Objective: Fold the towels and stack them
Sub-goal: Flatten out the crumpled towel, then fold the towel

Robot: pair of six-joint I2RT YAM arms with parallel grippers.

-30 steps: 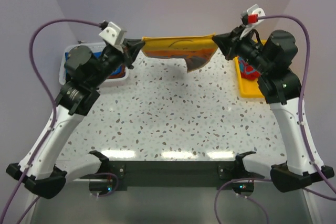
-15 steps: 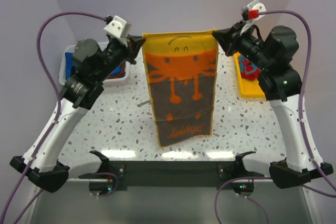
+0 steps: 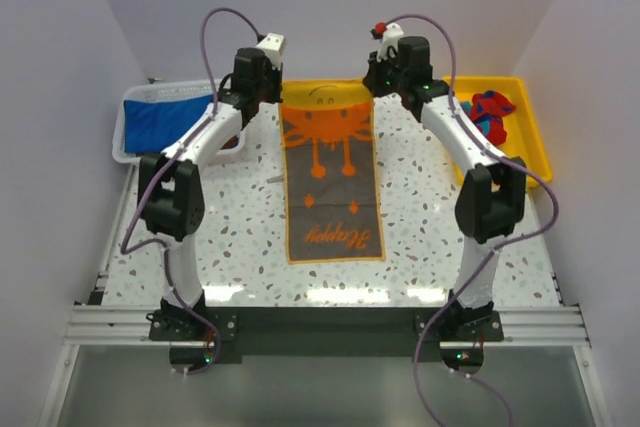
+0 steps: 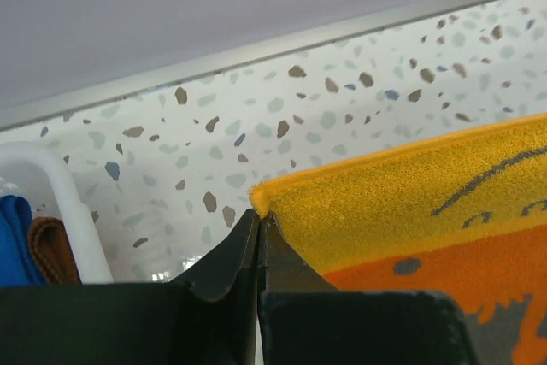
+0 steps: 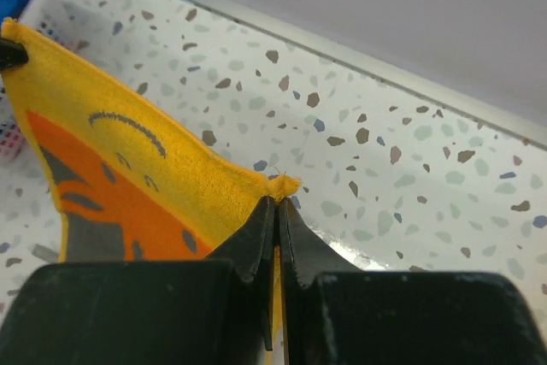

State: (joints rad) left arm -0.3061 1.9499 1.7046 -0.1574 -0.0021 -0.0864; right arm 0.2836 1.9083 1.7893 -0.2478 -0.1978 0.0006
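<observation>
An orange and yellow towel [image 3: 333, 177] with a grey lower part is spread lengthwise over the speckled table, its yellow edge held up at the far side. My left gripper [image 3: 277, 97] is shut on its far left corner, seen close up with the left gripper [image 4: 259, 216] pinching the yellow towel [image 4: 410, 185]. My right gripper [image 3: 372, 89] is shut on the far right corner; in the wrist view the right gripper [image 5: 278, 200] nips the towel [image 5: 128, 168] by its tip. A blue towel [image 3: 165, 117] lies in the white basket [image 3: 120, 142]. A red and blue towel [image 3: 490, 112] lies in the yellow tray [image 3: 530, 137].
Both arms reach far out toward the back wall. The basket rim [image 4: 60, 194] stands just left of the left gripper, with a blue cloth [image 4: 13, 237] and a brown cloth [image 4: 51, 250] inside. The table's back edge runs close behind both grippers.
The towel hung in the air between the raised grippers; now both arms have stretched to the far side and lowered, and the towel's far edge is still held up off the table.
</observation>
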